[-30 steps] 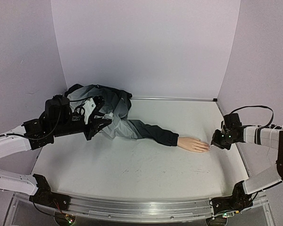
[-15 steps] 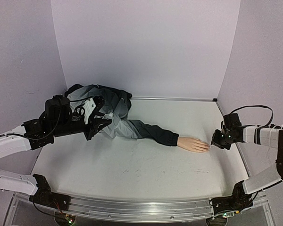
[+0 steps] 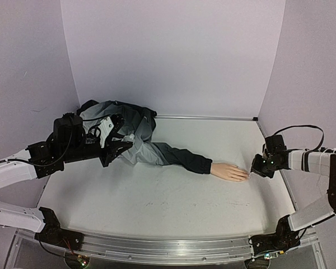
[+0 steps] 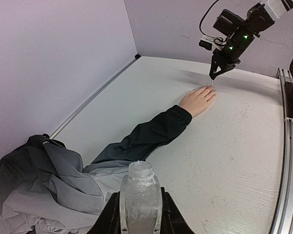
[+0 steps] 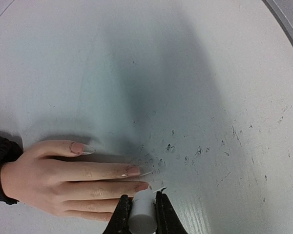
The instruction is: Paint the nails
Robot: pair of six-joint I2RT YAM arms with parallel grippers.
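Note:
The pale mannequin hand (image 3: pixel 229 171) lies flat on the table, sticking out of a dark grey sleeve (image 3: pixel 179 157). In the right wrist view its nails (image 5: pixel 133 170) show pinkish tips; the thumb nail (image 5: pixel 78 147) points right. My right gripper (image 5: pixel 142 201) is shut on a white cylindrical brush cap (image 5: pixel 142 217), whose front end sits right at the middle finger's nail (image 5: pixel 142 185). My left gripper (image 4: pixel 140 202) hovers over the jacket (image 3: pixel 126 126), shut on a small clear uncapped bottle (image 4: pixel 140 195) held upright. From above, the right gripper (image 3: pixel 253 171) meets the fingertips.
The crumpled grey jacket (image 4: pixel 34 180) fills the back left corner. Lilac walls close in the back and both sides. A metal rail (image 3: pixel 157 246) runs along the near edge. The white tabletop (image 5: pixel 210 97) is scuffed with dark marks near the fingertips.

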